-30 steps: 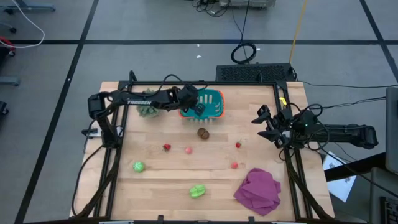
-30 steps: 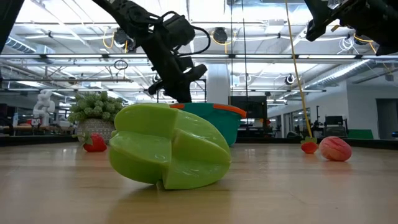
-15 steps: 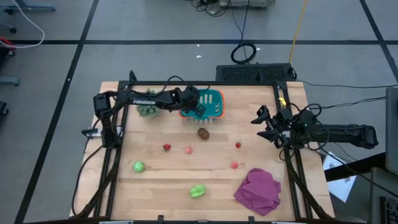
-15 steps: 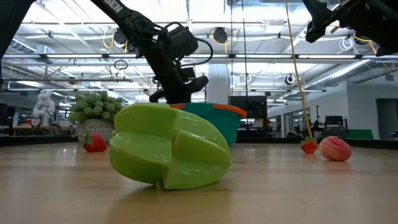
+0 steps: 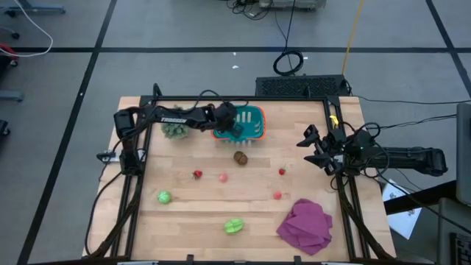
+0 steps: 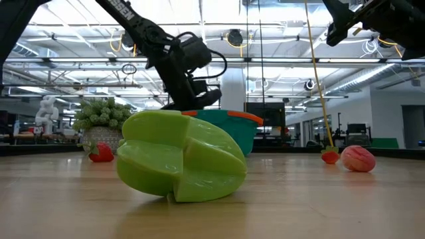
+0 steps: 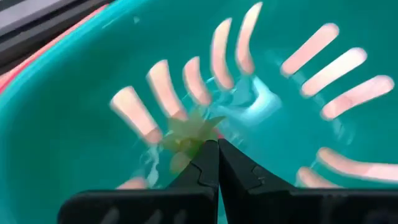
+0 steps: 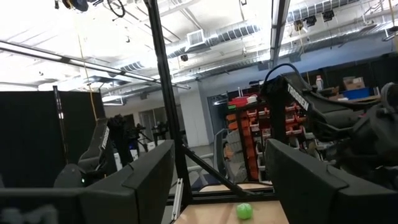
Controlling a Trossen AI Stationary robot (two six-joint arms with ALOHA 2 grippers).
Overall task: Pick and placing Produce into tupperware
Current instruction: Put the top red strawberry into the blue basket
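At the bench's far edge, the left pincer (image 5: 237, 131) is lowered inside the tupperware (image 5: 254, 118), clenched, with a small green-leafed produce piece (image 7: 186, 134) at its tips; whether it is gripped cannot be told. The right pincer (image 5: 313, 146) is held released, raised at the right edge. The remaining produce is scattered mid-bench: brown oval (image 5: 240, 157), red pieces (image 5: 197, 174), green ones (image 5: 234, 225).

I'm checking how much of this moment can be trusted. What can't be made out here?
- Left wrist view: whatever the shut left gripper pinches; only a blurred green leafy tip shows.
- High view: the tupperware interior, covered by the left arm.
- Low view: the tupperware's base, hidden behind the light-green fruit.
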